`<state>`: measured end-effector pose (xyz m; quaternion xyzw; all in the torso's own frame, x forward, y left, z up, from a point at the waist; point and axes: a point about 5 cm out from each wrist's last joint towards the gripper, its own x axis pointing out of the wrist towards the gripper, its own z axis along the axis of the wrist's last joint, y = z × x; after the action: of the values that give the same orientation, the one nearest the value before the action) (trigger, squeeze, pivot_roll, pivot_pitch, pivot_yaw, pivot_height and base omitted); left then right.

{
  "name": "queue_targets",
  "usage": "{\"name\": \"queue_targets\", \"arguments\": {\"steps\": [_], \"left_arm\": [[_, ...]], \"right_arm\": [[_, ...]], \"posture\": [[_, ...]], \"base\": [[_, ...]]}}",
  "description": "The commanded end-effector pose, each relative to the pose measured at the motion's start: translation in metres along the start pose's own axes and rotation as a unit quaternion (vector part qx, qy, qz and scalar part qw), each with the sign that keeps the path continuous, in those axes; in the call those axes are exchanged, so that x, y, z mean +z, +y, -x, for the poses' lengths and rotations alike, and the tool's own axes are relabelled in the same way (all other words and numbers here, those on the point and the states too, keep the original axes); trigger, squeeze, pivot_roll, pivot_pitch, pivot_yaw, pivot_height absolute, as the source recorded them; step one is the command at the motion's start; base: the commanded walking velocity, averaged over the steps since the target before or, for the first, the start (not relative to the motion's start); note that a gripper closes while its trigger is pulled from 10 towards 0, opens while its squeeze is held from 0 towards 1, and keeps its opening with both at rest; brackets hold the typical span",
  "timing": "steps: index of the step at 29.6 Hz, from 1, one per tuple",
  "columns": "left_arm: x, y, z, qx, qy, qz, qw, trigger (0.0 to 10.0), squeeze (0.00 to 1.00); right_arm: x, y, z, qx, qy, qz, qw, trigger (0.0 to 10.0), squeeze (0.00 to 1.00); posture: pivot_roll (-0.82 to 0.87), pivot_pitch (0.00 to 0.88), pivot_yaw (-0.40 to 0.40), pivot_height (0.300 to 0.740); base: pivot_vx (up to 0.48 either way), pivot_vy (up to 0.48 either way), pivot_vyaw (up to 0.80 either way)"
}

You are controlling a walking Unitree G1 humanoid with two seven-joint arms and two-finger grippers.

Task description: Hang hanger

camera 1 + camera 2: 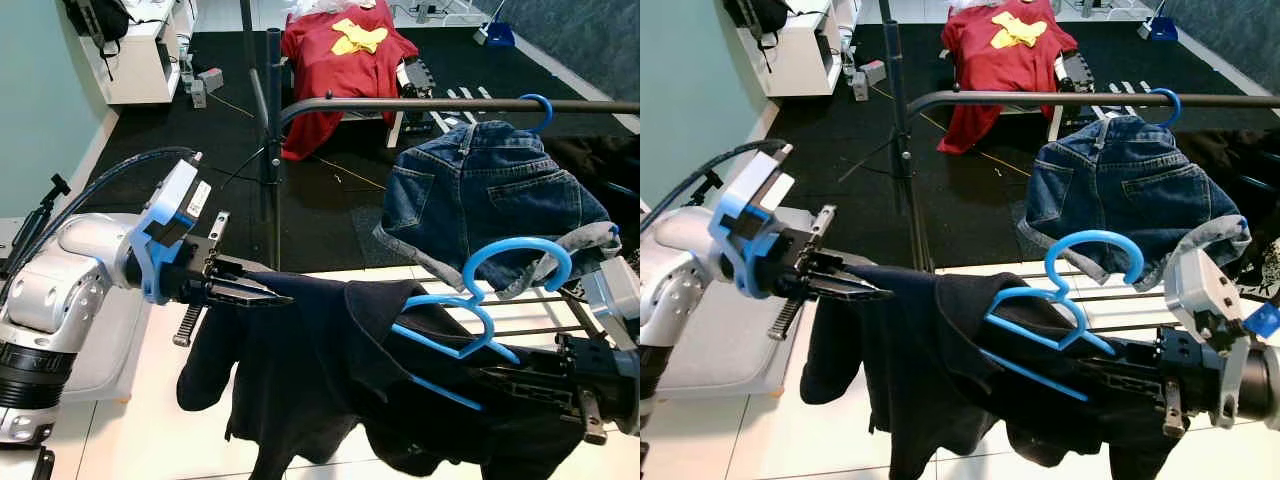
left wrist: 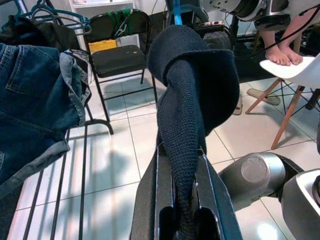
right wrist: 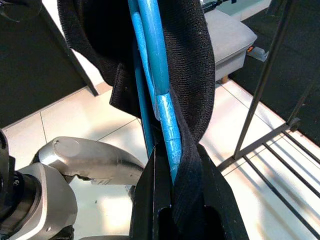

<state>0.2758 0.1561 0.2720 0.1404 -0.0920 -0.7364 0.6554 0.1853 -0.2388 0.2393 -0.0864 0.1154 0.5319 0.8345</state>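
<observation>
Right gripper (image 1: 1110,365) pinched blue hanger (image 1: 1050,320) with black garment (image 1: 940,370); left gripper (image 1: 265,292) clamped garment's far shoulder. Hanger's long axis ran between arms, hook (image 1: 515,262) up, right arm nearer. Rail (image 1: 420,104) beyond, higher, carrying jeans (image 1: 490,190).

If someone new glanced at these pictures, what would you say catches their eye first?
First, the black garment stretched between both grippers in the foreground: the left gripper pinches one end, and the right gripper clamps the blue hanger threaded through it. Behind them, denim shorts hang from the dark rail, and a red shirt lies draped further back.
</observation>
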Motion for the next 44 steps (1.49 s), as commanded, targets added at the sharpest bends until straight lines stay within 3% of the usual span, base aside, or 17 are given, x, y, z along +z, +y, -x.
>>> {"name": "queue_targets", "arguments": {"steps": [1, 10, 11, 16, 21, 25, 26, 27, 28, 29, 33, 40, 42, 44], "left_arm": [[0.010, -0.002, -0.004, -0.018, -0.035, -0.020, 0.999, 10.0, 0.00], [0.006, -0.001, 0.001, -0.013, -0.039, 0.006, 0.999, 10.0, 0.00], [0.005, 0.000, 0.003, -0.012, -0.043, 0.023, 0.999, 10.0, 1.00], [0.004, 0.003, 0.014, 0.002, -0.060, 0.044, 0.997, 10.0, 1.00], [0.020, 0.015, 0.038, 0.053, -0.089, 0.015, 0.994, 10.0, 1.00], [0.026, 0.015, 0.042, 0.051, -0.104, 0.011, 0.993, 10.0, 1.00], [0.035, 0.015, 0.039, 0.051, -0.132, 0.001, 0.990, 10.0, 1.00], [0.044, 0.015, 0.028, 0.044, -0.172, -0.009, 0.984, 10.0, 0.80], [0.044, 0.015, 0.028, 0.044, -0.172, -0.009, 0.984, 10.0, 0.80], [0.046, 0.013, 0.020, 0.036, -0.186, -0.010, 0.982, 10.0, 0.00], [0.033, 0.009, -0.006, 0.001, -0.189, 0.005, 0.982, 10.0, 0.00], [0.013, 0.001, -0.035, -0.040, -0.177, 0.038, 0.983, 10.0, 0.00], [0.012, 0.000, -0.037, -0.040, -0.176, 0.041, 0.983, 10.0, 0.00], [0.001, -0.002, -0.046, -0.039, -0.154, 0.048, 0.986, 10.0, 0.00]], "right_arm": [[-0.004, -0.002, -0.002, -0.007, -0.007, -0.009, 1.000, 0.0, 0.00], [0.000, -0.005, -0.001, -0.019, -0.020, 0.001, 1.000, 0.0, 0.00], [0.001, -0.005, -0.001, -0.019, -0.022, 0.004, 1.000, 0.0, 0.00], [0.003, -0.005, -0.001, -0.018, -0.022, 0.008, 1.000, 0.0, 0.00], [-0.008, -0.006, -0.004, -0.017, 0.015, 0.005, 1.000, 0.0, 0.00], [-0.009, -0.006, -0.004, -0.018, 0.015, 0.003, 1.000, 0.0, 0.00], [-0.012, -0.006, -0.007, -0.016, 0.022, 0.001, 1.000, 0.0, 0.00], [-0.018, -0.002, -0.014, -0.001, 0.035, -0.004, 0.999, 0.0, 0.00], [-0.018, -0.002, -0.014, -0.001, 0.035, -0.004, 0.999, 0.0, 0.00], [-0.020, 0.000, -0.018, 0.008, 0.039, -0.006, 0.999, 0.0, 0.00], [-0.019, 0.004, -0.029, 0.035, 0.036, -0.005, 0.999, 0.0, 0.00], [-0.015, 0.008, -0.044, 0.068, 0.029, 0.007, 0.997, 0.0, 0.00], [-0.015, 0.008, -0.045, 0.068, 0.029, 0.008, 0.997, 0.0, 0.00], [-0.014, 0.010, -0.052, 0.080, 0.025, 0.011, 0.996, 0.0, 0.00]], "posture": [[-0.10, 0.154, 0.003, 0.740], [-0.10, 0.151, 0.003, 0.740], [-0.10, 0.150, 0.003, 0.740], [-0.10, 0.147, 0.003, 0.740], [-0.10, 0.139, 0.002, 0.740], [-0.10, 0.139, 0.003, 0.740], [-0.10, 0.144, 0.003, 0.740], [-0.10, 0.147, 0.000, 0.740], [-0.10, 0.147, 0.000, 0.740], [-0.10, 0.149, -0.005, 0.740], [-0.10, 0.150, -0.005, 0.740], [-0.11, 0.153, 0.003, 0.740], [-0.11, 0.153, 0.003, 0.740], [-0.10, 0.155, 0.005, 0.740]], "base": [[0.000, 0.000, 0.00], [0.000, 0.000, 0.00], [0.000, 0.000, 0.00], [0.000, 0.000, 0.00], [0.000, 0.000, 0.00], [0.000, 0.000, 0.00], [0.000, 0.000, 0.00], [0.000, 0.000, 0.00], [0.000, 0.000, 0.00], [0.000, 0.000, 0.00], [0.000, 0.000, 0.00], [0.000, 0.000, 0.00], [0.000, 0.000, 0.00], [0.000, 0.000, 0.00]]}}
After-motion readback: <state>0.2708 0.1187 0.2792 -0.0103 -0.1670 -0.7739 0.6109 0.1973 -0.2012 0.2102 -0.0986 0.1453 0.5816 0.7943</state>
